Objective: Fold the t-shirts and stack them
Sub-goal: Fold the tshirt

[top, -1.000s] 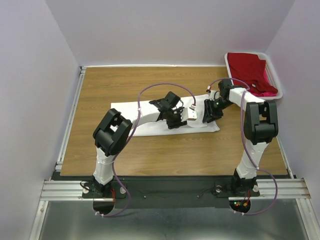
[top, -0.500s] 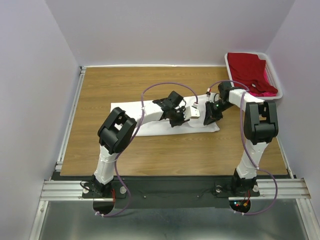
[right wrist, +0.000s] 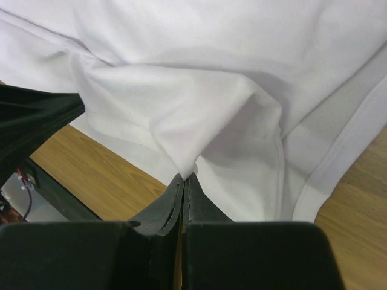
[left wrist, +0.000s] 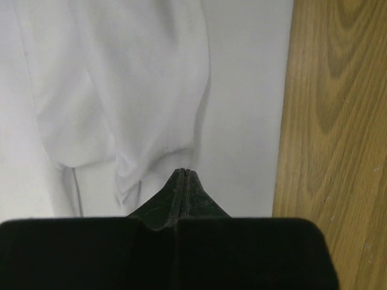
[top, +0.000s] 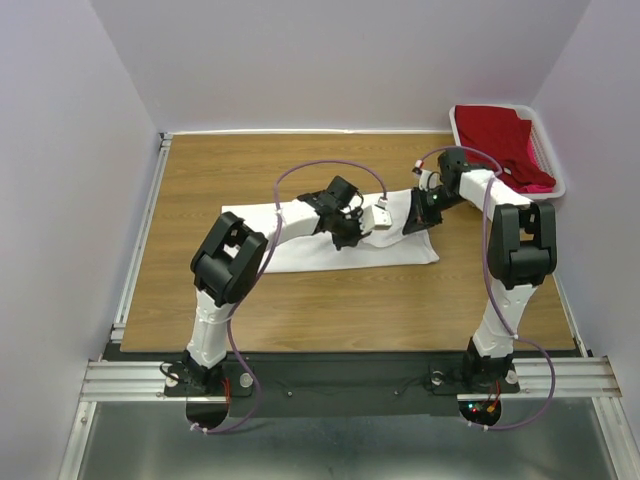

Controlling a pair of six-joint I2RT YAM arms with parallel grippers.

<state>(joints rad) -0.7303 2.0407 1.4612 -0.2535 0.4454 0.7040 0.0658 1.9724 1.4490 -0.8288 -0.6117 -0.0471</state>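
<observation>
A white t-shirt (top: pixel 295 252) lies folded into a long strip across the middle of the wooden table (top: pixel 200 170). My left gripper (top: pixel 348 238) is down on its middle. In the left wrist view the gripper (left wrist: pixel 183 172) is shut, with a wrinkled fold of the shirt (left wrist: pixel 242 90) running into the tips. My right gripper (top: pixel 413 225) is at the strip's right end. There the gripper (right wrist: pixel 186 176) is shut on a peak of white cloth (right wrist: pixel 211 60) pulled up from the table. A deep red t-shirt (top: pixel 495 135) and a bright pink one (top: pixel 535 180) lie in the basket.
The white plastic basket (top: pixel 453 115) stands at the back right corner of the table. Bare wood (left wrist: pixel 332 121) borders the shirt's edge in the left wrist view. A metal rail (top: pixel 140 230) runs along the table's left side. Purple cables loop above both arms.
Both grippers have closed from about half open to shut on the white shirt. Both have also shifted slightly towards the back of the table.
</observation>
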